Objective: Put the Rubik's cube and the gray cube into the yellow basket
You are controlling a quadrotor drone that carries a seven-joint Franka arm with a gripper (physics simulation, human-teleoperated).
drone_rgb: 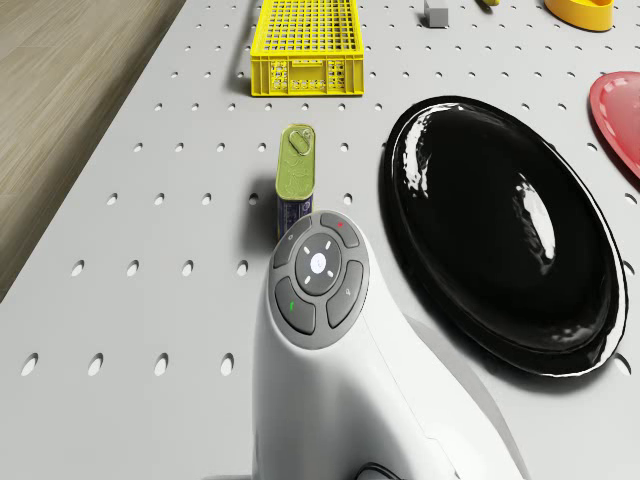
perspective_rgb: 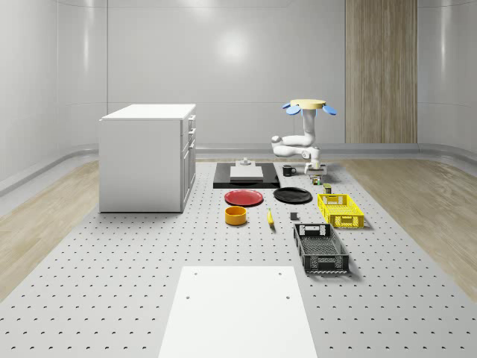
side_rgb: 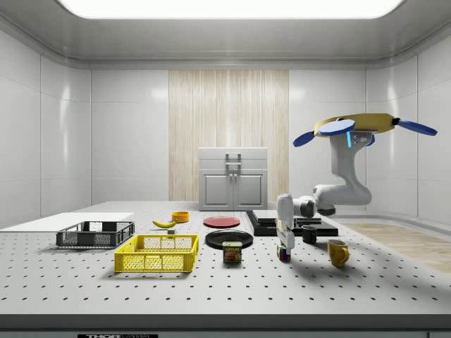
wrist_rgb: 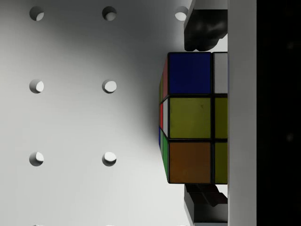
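White arm (perspective_rgb: 298,142) hangs from the drone (perspective_rgb: 308,107), which hovers above the far right part of the table (perspective_rgb: 112,283) in the whole-scene view. Arm drops, elbows toward the view's left, then back to the gripper (perspective_rgb: 317,176), pointing down beside a dark mug (perspective_rgb: 288,170). Yellow basket (perspective_rgb: 340,209) sits nearer the camera than the gripper, black basket (perspective_rgb: 321,248) nearer still. Gray cube (perspective_rgb: 294,217) lies just off the yellow basket toward the view's left.

Side view: wrist vertical, gripper down at the Rubik's cube (side_rgb: 283,252), which looks at or just above the table. A tin can (side_rgb: 232,252) stands between it and the yellow basket.

Drone view: wrist sits by the can and a black plate (drone_rgb: 500,230), basket beyond.

Wrist view: dark fingers (wrist_rgb: 204,33) bracket the cube on two opposite sides, closed against it.
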